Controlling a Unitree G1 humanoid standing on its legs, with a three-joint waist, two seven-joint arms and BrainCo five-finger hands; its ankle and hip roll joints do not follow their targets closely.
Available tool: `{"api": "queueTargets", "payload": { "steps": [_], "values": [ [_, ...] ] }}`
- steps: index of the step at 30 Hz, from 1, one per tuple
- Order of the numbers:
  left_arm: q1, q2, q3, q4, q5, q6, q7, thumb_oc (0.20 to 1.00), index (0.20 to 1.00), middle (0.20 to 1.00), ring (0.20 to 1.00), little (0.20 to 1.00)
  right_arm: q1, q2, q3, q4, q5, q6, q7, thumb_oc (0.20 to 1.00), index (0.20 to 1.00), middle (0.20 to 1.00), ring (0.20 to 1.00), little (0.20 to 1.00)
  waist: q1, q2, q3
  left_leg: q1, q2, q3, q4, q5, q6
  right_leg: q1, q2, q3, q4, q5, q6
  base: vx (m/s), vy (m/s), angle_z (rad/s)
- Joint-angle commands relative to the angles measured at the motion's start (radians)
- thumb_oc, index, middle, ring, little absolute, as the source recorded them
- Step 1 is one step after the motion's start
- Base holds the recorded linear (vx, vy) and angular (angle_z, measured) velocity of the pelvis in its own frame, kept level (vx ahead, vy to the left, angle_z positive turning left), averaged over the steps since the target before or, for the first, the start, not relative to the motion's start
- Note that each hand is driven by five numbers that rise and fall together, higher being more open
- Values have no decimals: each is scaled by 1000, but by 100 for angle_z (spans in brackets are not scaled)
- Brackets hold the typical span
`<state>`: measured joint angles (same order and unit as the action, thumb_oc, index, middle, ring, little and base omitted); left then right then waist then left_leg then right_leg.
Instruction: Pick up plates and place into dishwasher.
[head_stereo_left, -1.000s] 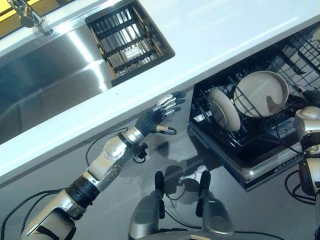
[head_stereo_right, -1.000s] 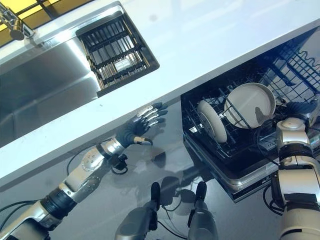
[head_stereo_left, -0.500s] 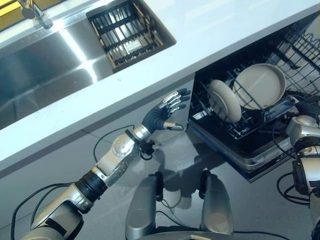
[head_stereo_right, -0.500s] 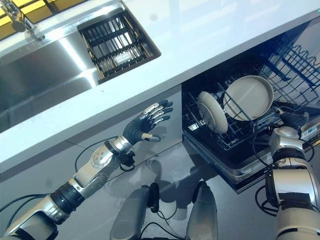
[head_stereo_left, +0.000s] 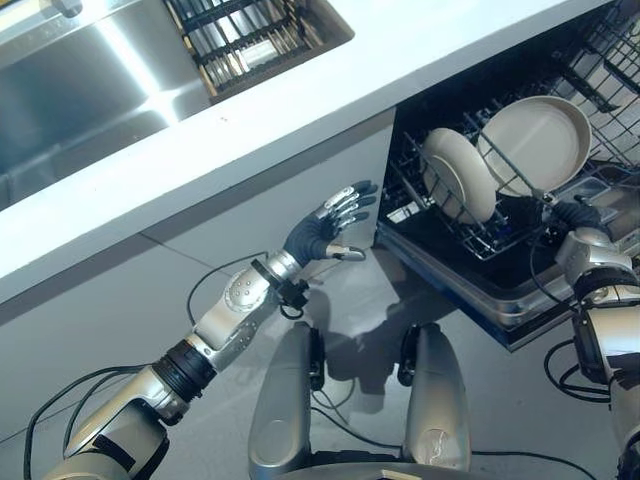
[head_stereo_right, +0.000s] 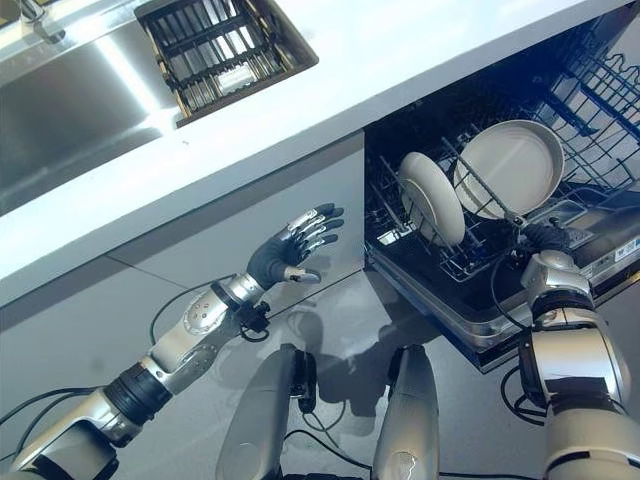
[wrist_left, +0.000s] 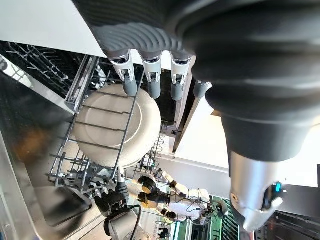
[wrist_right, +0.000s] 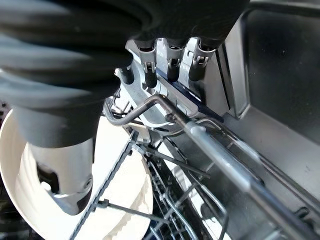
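Two plates in the rack (head_stereo_left: 470, 245) of the open dishwasher (head_stereo_left: 520, 320), at the right of the head views. Flat plate (head_stereo_left: 458, 176) on edge between the tines, leaning toward the frame's left. Deeper plate (head_stereo_left: 535, 145) just right of it and higher in the frame, its hollow face turned to the camera, a wire crossing it. Both seated in the rack, held by no hand.

Left hand (head_stereo_left: 330, 222) at mid-frame, raised in front of the grey cabinet face, just left of the dishwasher opening, touching nothing. Fingers (wrist_left: 152, 82) straight and spread, thumb out to the side, nothing held. Past the fingers in the left wrist view, the flat plate behind rack wires.

Right hand (head_stereo_right: 545, 240) at the right edge, low against the front of the rack, below the deeper plate. Fingers (wrist_right: 170, 67) in the right wrist view reaching down toward the rack's top rail (wrist_right: 225, 160), tips in plain view short of it. Pale plate rim at that view's lower left, behind the thumb.

White table (head_stereo_left: 300, 90) slanting across the upper half of the head views. Steel sink (head_stereo_left: 70, 90) sunk in it at upper left, with a dark slatted tray (head_stereo_left: 250, 35) at its right end, cut by the top edge.
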<state>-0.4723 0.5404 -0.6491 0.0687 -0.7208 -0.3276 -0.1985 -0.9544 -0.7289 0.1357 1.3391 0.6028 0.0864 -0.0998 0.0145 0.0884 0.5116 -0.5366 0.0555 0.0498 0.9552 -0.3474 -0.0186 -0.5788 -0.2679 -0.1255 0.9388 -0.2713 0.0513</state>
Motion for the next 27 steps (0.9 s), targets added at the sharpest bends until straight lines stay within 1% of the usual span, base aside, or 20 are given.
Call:
{"api": "queueTargets", "payload": {
  "steps": [1, 3, 7, 10, 12, 14, 20, 24, 26, 27],
  "values": [
    [16, -15, 25, -90, -10, -21, -37, 1000, 1000, 1000, 1000, 1000, -37, 16, 53, -18, 68, -33, 135, 1000, 1000, 1000, 1000, 1000, 40, 40, 8, 32, -93, 96, -44, -54, 129, 46, 93, -68, 22, -82, -140, 36, -81, -2],
    [20, -2, 39, -95, -21, -11, -47, 1000, 1000, 1000, 1000, 1000, -48, 14, 62, -38, 66, -63, 164, 1000, 1000, 1000, 1000, 1000, 46, 37, 8, 28, -92, 91, -47, -49, 128, 45, 93, -72, 23, -80, -138, 36, -77, -2],
    [34, 24, 58, -108, -35, 12, -66, 1000, 1000, 1000, 1000, 1000, -85, 0, 77, -80, 104, -91, 195, 1000, 1000, 1000, 1000, 1000, 60, 26, 8, 15, -89, 83, -40, -47, 125, 38, 94, -79, 30, -80, -136, 41, -96, -1],
    [47, 42, 72, -113, -42, 22, -73, 1000, 1000, 1000, 1000, 1000, -124, -15, 82, -100, 158, -97, 226, 1000, 1000, 1000, 1000, 1000, 69, 20, 8, -2, -90, 73, -31, -47, 123, 26, 95, -84, 40, -82, -135, 35, -89, 7],
    [59, 54, 89, -122, -48, 32, -76, 1000, 1000, 1000, 1000, 1000, -155, -25, 81, -116, 213, -102, 277, 1000, 1000, 1000, 1000, 1000, 77, 19, 8, -15, -92, 65, -23, -45, 120, 15, 97, -87, 50, -84, -133, 41, -78, 1],
    [66, 66, 106, -127, -65, 43, -87, 1000, 1000, 1000, 1000, 1000, -182, -29, 90, -129, 219, -107, 280, 1000, 1000, 1000, 1000, 1000, 85, 19, 8, -28, -94, 61, -16, -43, 119, 3, 99, -87, 59, -84, -131, 28, -66, -1],
    [80, 92, 130, -132, -95, 57, -112, 1000, 1000, 1000, 1000, 1000, -263, -56, 114, -142, 324, -86, 316, 1000, 1000, 1000, 1000, 1000, 109, 20, 5, -56, -102, 46, -12, -29, 115, -21, 97, -92, 75, -84, -128, 7, -57, 5],
    [95, 123, 147, -152, -118, 50, -115, 1000, 1000, 1000, 1000, 1000, -297, -71, 105, -160, 451, -76, 351, 1000, 1000, 1000, 1000, 1000, 123, 19, 2, -64, -102, 41, -10, -29, 112, -25, 91, -101, 79, -86, -126, 22, -51, 8],
    [103, 131, 160, -159, -126, 57, -119, 1000, 1000, 1000, 1000, 1000, -298, -74, 91, -170, 491, -74, 364, 1000, 1000, 1000, 1000, 1000, 126, 18, 0, -68, -103, 38, -6, -29, 110, -27, 89, -103, 83, -87, -124, 69, -34, 8],
    [110, 131, 166, -162, -123, 64, -120, 1000, 1000, 1000, 1000, 1000, -298, -72, 84, -178, 528, -73, 370, 1000, 1000, 1000, 1000, 1000, 127, 18, -4, -62, -107, 30, 6, -55, 105, -21, 93, -93, 94, -110, -113, 40, -29, 13]
  ]
}}
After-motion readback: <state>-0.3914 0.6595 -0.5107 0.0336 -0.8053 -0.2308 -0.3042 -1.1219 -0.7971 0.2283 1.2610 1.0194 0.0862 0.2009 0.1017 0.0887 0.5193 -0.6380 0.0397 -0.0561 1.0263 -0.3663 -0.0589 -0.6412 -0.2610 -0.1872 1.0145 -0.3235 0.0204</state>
